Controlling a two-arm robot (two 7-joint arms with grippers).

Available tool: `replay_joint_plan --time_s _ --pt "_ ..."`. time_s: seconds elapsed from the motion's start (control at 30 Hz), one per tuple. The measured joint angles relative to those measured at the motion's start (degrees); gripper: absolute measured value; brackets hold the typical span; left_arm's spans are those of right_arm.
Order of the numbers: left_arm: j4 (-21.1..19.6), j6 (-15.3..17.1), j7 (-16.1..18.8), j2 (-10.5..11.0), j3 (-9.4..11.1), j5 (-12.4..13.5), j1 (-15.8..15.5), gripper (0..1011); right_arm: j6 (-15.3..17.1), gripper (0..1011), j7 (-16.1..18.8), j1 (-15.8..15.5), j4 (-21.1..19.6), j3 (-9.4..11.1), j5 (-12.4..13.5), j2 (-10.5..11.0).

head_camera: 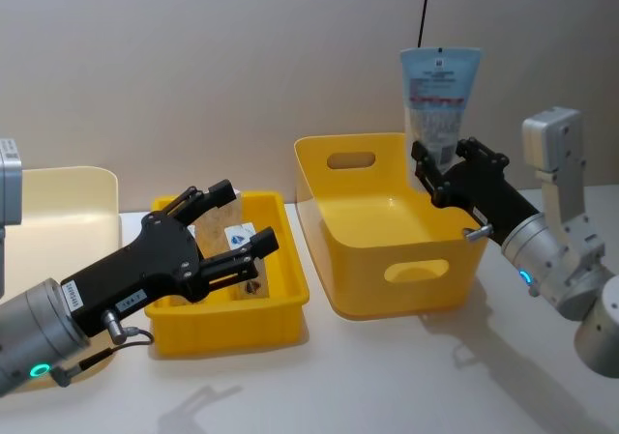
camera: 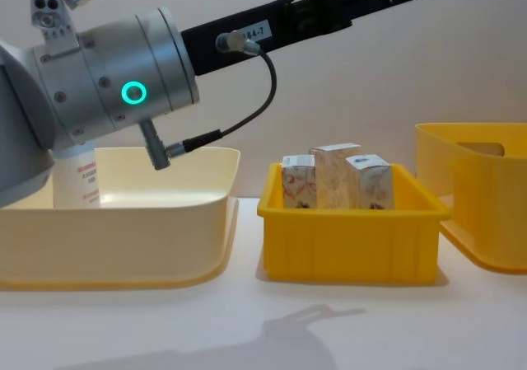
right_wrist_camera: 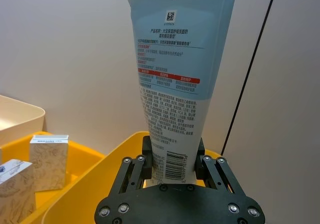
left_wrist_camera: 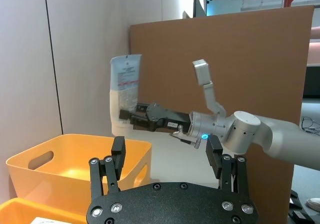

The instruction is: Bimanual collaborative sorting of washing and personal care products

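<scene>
Right pincer (head_camera: pixel 440 160) was clamped on the pale-blue tube (right_wrist_camera: pixel 170 84), low on the body at the barcode. The crimped end stood upright above the jaws. Deep yellow bin (head_camera: pixel 368 279) sat below that pincer; tube not in it yet.

Left pincer (head_camera: pixel 247 219) was spread apart and held nothing, hovering over the floral cartons (camera: pixel 333 176) standing in the small yellow tray (camera: pixel 346 213) beneath it.

Handling guess: tube is light, soft-walled and slick. A mid-body squeeze would dent it, so grip low near the stiffer cap end, as held. Cartons are likely thin card and crushable; take them across the flat faces, gently.

White bottle (camera: pixel 76 185) stood in the cream bin (camera: pixel 123 213), left of the left pincer.
</scene>
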Motion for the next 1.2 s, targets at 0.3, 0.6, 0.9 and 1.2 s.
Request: replay_joint_plan --time_s 0.3,0.6,0.9,1.2 --pt "0.0 0.0 0.0 0.0 0.0 0.0 0.0 1003 3.9 450 -1.03 1.86 2.79 -1.02 -0.27 -2.3" --pt "0.0 0.0 0.0 0.0 0.0 0.0 0.0 1003 6.97 450 -1.5 3.64 5.23 -2.28 -0.7 -4.53" --pt "0.0 0.0 0.0 0.0 0.0 0.0 0.0 1003 8.67 483 -2.28 4.35 6.42 -2.78 -1.26 -5.92" --pt "0.0 0.0 0.0 0.0 0.0 0.0 0.0 1003 9.57 726 -2.78 4.73 7.01 -3.04 -1.59 -6.74"
